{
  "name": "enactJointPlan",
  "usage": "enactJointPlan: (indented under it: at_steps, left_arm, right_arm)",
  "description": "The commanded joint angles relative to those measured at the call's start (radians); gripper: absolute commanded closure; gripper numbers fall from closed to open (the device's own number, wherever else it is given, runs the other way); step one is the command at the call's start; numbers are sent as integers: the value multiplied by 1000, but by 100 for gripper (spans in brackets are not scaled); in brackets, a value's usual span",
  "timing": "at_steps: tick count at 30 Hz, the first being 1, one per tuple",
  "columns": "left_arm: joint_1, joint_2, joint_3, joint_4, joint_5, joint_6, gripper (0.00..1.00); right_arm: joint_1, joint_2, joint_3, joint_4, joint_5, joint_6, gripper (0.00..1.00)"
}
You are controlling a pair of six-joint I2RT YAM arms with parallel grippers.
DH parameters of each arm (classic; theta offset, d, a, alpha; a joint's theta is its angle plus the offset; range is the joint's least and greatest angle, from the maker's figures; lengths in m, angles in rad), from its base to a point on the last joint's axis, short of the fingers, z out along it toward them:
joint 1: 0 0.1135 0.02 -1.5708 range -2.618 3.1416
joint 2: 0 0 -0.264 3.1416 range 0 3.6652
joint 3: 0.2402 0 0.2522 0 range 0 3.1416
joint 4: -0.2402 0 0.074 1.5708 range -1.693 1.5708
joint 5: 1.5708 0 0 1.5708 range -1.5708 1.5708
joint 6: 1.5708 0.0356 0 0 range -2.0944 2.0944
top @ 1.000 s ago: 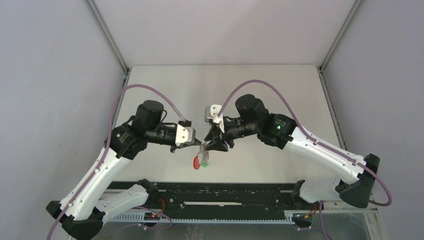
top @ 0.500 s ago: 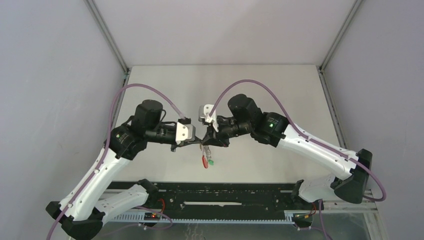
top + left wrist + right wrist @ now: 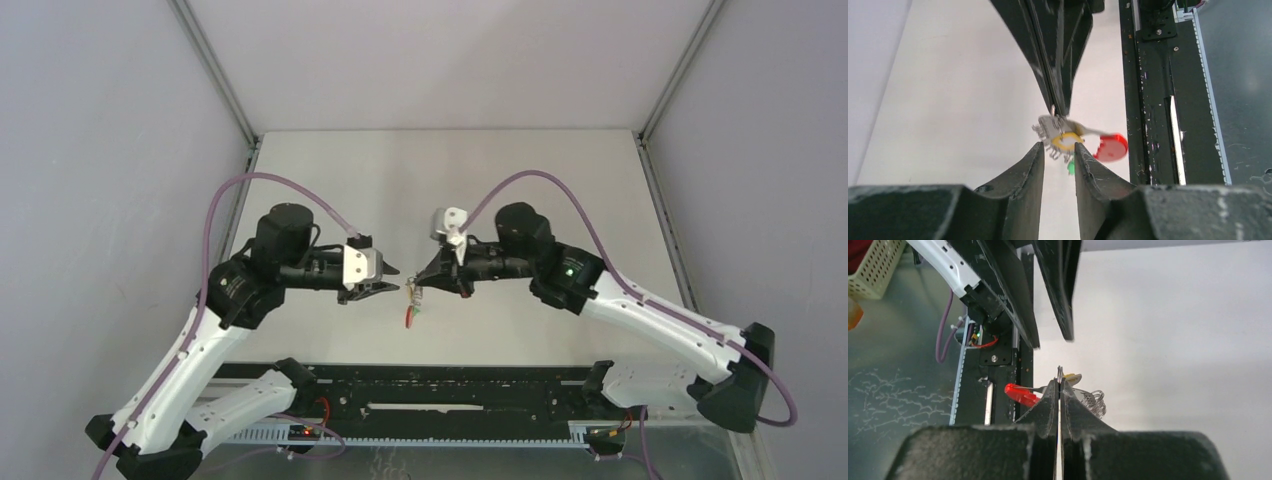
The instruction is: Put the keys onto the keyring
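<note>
the right gripper [image 3: 1059,385], clamped on the keyring [image 3: 1048,129], held it just beyond the left gripper [image 3: 1058,147], fingers parted and empty.

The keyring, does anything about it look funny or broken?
Nothing looks broken. The keyring hangs in the air from the shut right gripper, red piece sticking sideways. The left gripper is open beside it.
</note>
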Motion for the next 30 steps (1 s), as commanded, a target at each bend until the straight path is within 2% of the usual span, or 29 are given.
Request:
enactJointPlan:
  at_steps: [1, 4, 8, 11, 18, 27, 30]
  left_arm:
    - [-3, -45, 10, 31, -12, -28, 66]
    - [-3, -66, -31, 72, 11, -51, 67]
    - [-4, -69, -77, 182, 47, -163, 68]
    - [-5, -68, -103, 234, 48, -174, 68]
    - [-5, -94, -140, 297, -4, -178, 73]
    - [-6, -113, -151, 338, 42, -227, 83]
    - [-5, -124, -163, 336, 50, -220, 90]
  right_arm:
    - [-60, -137, -149, 427, -117, 200, 100]
    - [-90, -152, -212, 572, -172, 307, 100]
    - [-93, -139, -235, 647, -196, 375, 100]
    - [-91, -129, -252, 698, -201, 415, 100]
    - [-87, -102, -254, 729, -216, 441, 100]
    - [-79, -88, -254, 718, -187, 452, 100]
    - [-76, -91, -255, 701, -169, 448, 100]
